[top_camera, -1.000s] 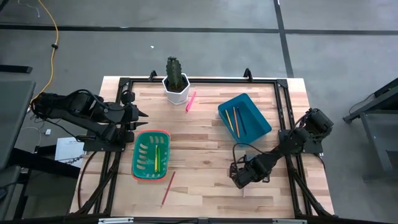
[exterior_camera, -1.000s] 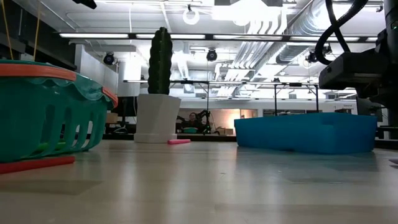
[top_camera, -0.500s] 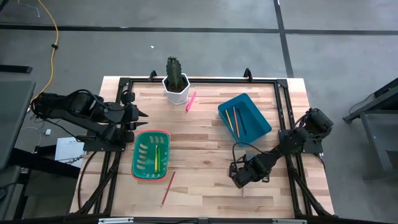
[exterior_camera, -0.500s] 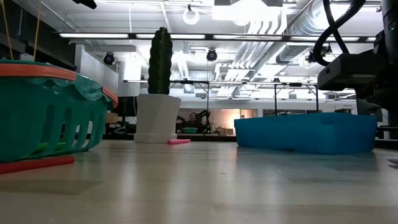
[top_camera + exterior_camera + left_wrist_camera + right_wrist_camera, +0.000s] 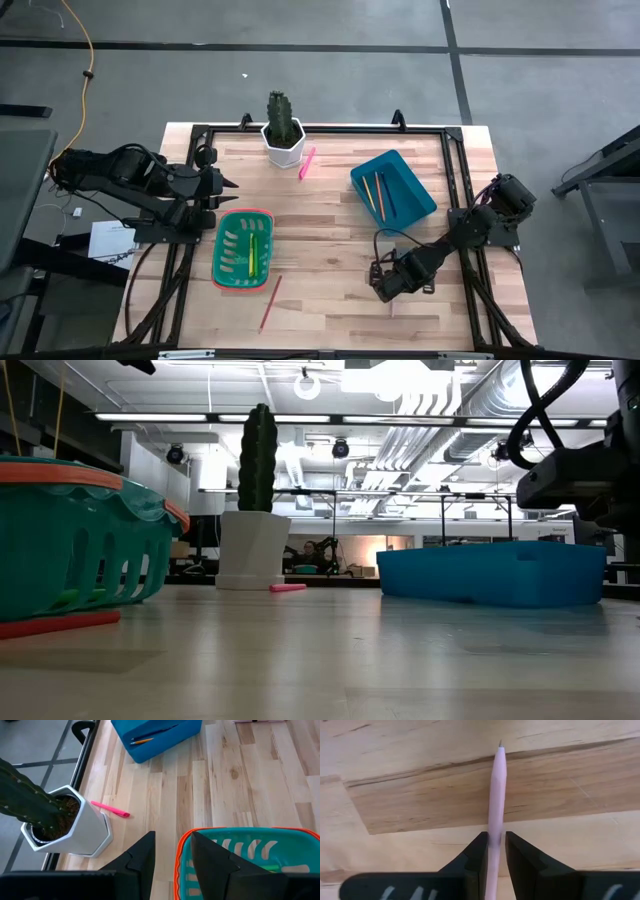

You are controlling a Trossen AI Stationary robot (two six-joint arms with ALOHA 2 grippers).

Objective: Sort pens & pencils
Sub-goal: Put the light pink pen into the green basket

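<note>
My right gripper [image 5: 493, 854] is low over the near right part of the table [image 5: 330, 230], part open around a pale salmon pencil [image 5: 496, 795]. That gripper also shows in the high view [image 5: 385, 287] and the low view [image 5: 585, 475]. My left gripper [image 5: 172, 862] hovers open above the far rim of the green basket [image 5: 245, 248], which holds a green and a yellow pen [image 5: 253, 252]. A hot pink pen [image 5: 307, 162] lies flat beside the cactus pot. A reddish pencil [image 5: 271, 302] lies flat near the basket. Orange pencils [image 5: 372, 190] lie in the blue bin [image 5: 405, 180]. My right gripper has the pale salmon pencil's shaft [image 5: 493, 837] between its two fingers [image 5: 476, 854]. The pencil runs on ahead of the fingertips to its pointed tip [image 5: 500, 743], close above the boards. Its rear end is hidden by the gripper. Whether it rests on the table I cannot tell.
A cactus in a white pot [image 5: 283, 135] stands at the far edge, left of centre. A black frame [image 5: 455, 180] runs around the tabletop. Bare boards lie between the basket and the blue bin.
In the low view my right gripper has shifted slightly, now part open around the pale pencil. Nothing else has moved.
</note>
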